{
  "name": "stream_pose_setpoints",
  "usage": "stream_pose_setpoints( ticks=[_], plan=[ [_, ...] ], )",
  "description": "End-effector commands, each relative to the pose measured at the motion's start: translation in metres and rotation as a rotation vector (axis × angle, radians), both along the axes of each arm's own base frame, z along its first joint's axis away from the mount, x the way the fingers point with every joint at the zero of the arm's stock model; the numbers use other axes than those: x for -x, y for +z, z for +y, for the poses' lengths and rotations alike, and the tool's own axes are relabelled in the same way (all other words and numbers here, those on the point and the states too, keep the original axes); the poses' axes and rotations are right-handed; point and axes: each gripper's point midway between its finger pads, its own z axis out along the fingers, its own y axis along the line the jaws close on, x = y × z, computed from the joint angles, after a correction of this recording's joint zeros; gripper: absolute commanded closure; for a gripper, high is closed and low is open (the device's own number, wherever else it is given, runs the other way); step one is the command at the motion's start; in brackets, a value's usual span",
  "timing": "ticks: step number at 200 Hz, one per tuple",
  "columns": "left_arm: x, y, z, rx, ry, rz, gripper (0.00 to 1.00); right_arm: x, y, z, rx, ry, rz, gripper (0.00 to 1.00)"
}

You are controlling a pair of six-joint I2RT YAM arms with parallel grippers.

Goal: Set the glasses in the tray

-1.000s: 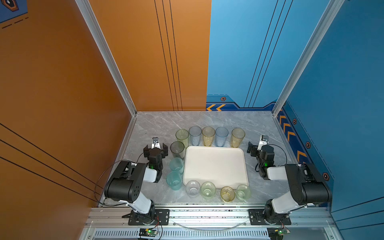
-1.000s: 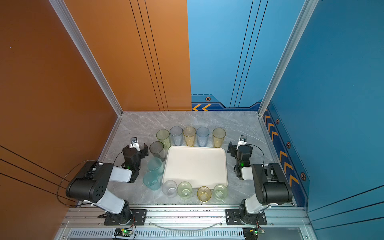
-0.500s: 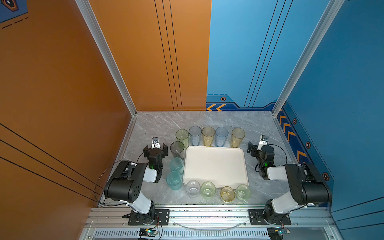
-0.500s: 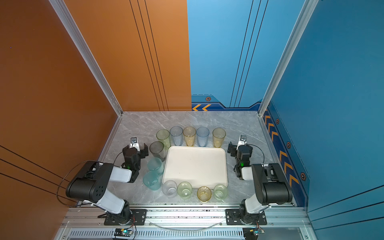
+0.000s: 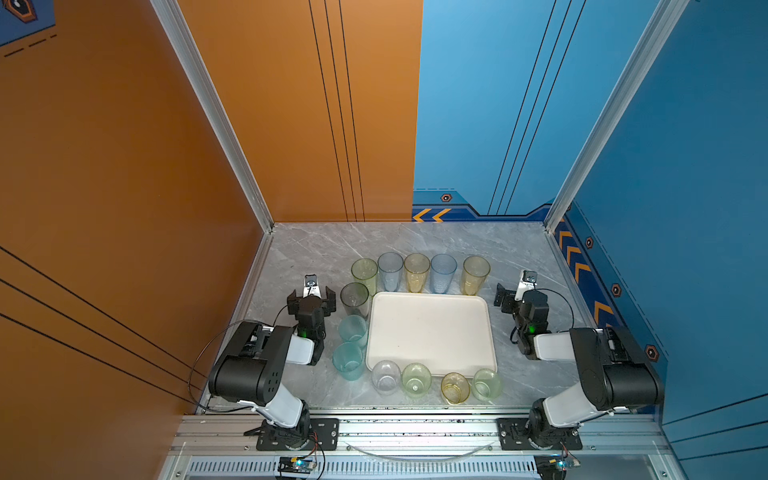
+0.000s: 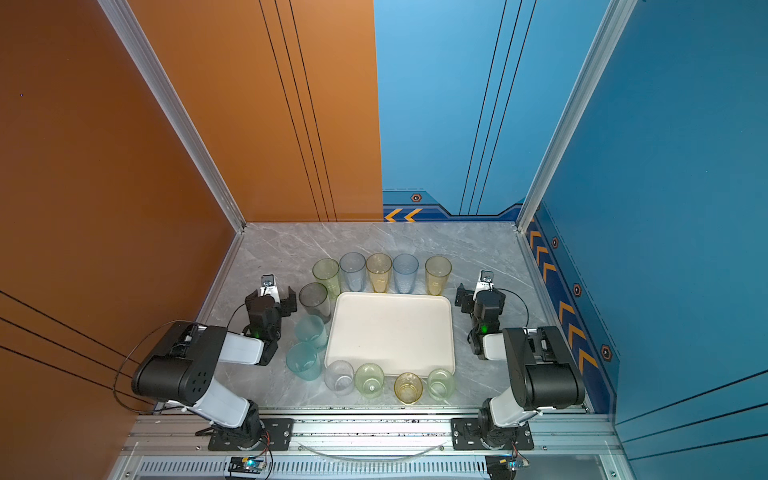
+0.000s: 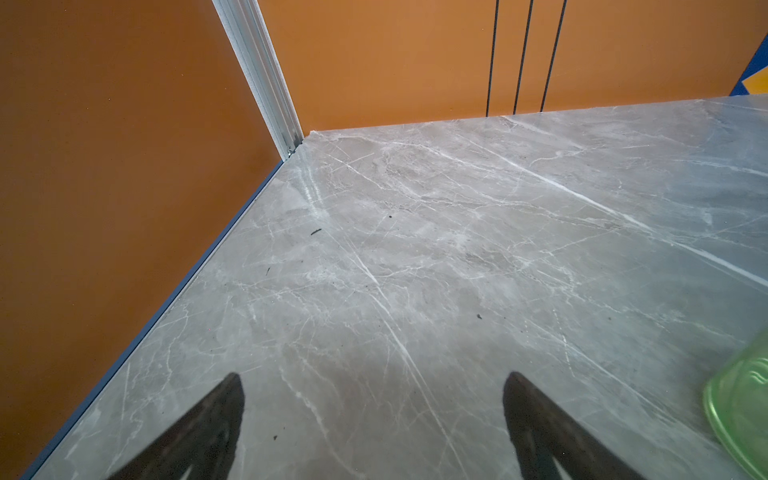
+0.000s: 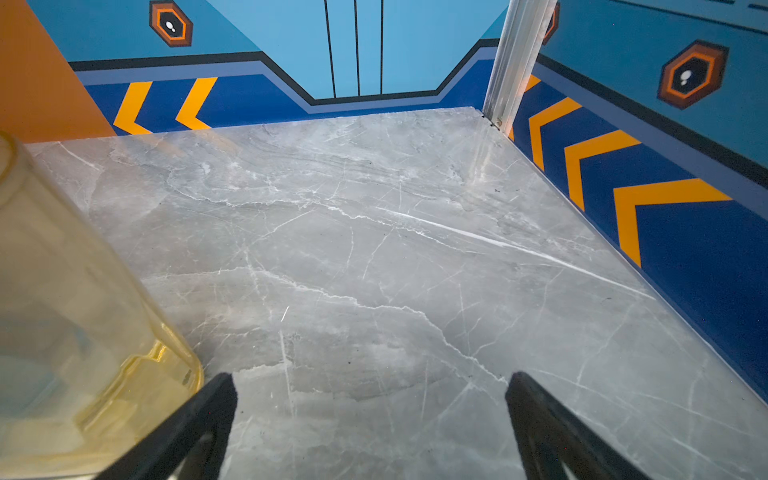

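You look down, in both top views, on a grey marble worktop (image 5: 316,249). The cream-white tray (image 5: 432,332) lies flat in the lower middle of the frame. The glasses (image 5: 417,272) stand upright on the worktop along its upper, left and lower edges, every one outside its rim. Five tall glasses (image 5: 443,272) line the tray's upper edge, just beside it: green, pale blue, yellow, blue and amber from left to right. A smoky grey glass (image 5: 354,299) stands at the tray's upper-left corner, and two teal glasses (image 5: 352,330) stand below it along the left edge. Four short glasses (image 5: 416,378) run along the lower edge: clear, green, yellow, green.

Your left hand (image 5: 311,298) sits low at centre left, just beside the smoky grey glass, its jaws spread wide with nothing between them. Your right hand (image 5: 517,296) sits at centre right, near the amber glass (image 5: 476,274) and the tray's upper-right corner, equally wide and gripping nothing.

In the left wrist view the two dark fingers (image 7: 216,407) stand far apart over the marble, with part of a green glass (image 7: 739,411) at the frame's margin. In the right wrist view the fingers (image 8: 208,407) are just as wide. A yellow glass (image 8: 62,311) stands just beside one of them, and you cannot tell whether they touch.
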Motion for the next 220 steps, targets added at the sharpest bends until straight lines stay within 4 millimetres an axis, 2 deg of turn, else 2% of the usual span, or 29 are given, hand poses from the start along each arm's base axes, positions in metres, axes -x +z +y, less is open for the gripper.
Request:
stream_pose_setpoints(
  ticks=[1,23,38,43,59,76,96,125,150,164,180,200,220],
  plan=[
    [-0.006,0.004,-0.002,0.014,-0.021,-0.006,0.02,-0.003,0.004,-0.001,0.015,-0.008,-0.010,0.00],
    [-0.009,0.002,-0.001,0.037,-0.041,0.008,0.00,-0.003,0.004,-0.001,0.015,-0.007,-0.011,0.00],
    [-0.011,-0.001,-0.001,0.062,-0.059,0.023,0.12,-0.003,0.004,-0.001,0.016,-0.007,-0.010,0.01],
    [-0.011,0.000,-0.001,0.067,-0.064,0.023,0.20,-0.003,0.004,-0.001,0.015,-0.008,-0.011,0.03],
    [-0.012,0.000,0.000,0.071,-0.067,0.023,0.34,-0.003,0.004,-0.001,0.015,-0.006,-0.009,0.14],
    [-0.010,0.000,0.004,0.070,-0.037,0.020,0.39,-0.003,0.004,-0.002,0.011,-0.012,-0.010,0.30],
    [-0.005,0.010,0.014,0.072,0.023,0.008,0.43,-0.001,0.008,-0.013,-0.013,-0.066,-0.021,0.34],
    [0.004,0.044,0.016,0.019,0.079,0.003,0.49,0.001,0.013,-0.017,-0.020,-0.084,-0.026,0.43],
    [0.020,0.085,0.014,0.012,0.116,-0.009,0.54,0.002,0.022,-0.026,-0.027,-0.135,-0.011,0.46],
    [0.033,0.110,0.009,0.037,0.109,-0.033,0.55,0.006,0.033,-0.042,-0.065,-0.201,-0.001,0.52],
    [0.048,0.135,0.003,0.075,0.085,-0.064,0.56,0.011,0.055,-0.054,-0.123,-0.239,-0.017,0.58],
    [0.066,0.152,-0.004,0.111,0.056,-0.045,0.57,0.018,0.088,-0.041,-0.186,-0.180,0.024,0.60],
    [0.079,0.160,-0.012,0.152,0.024,-0.003,0.59,0.038,0.106,-0.020,-0.268,-0.124,0.151,0.62]
  ],
)
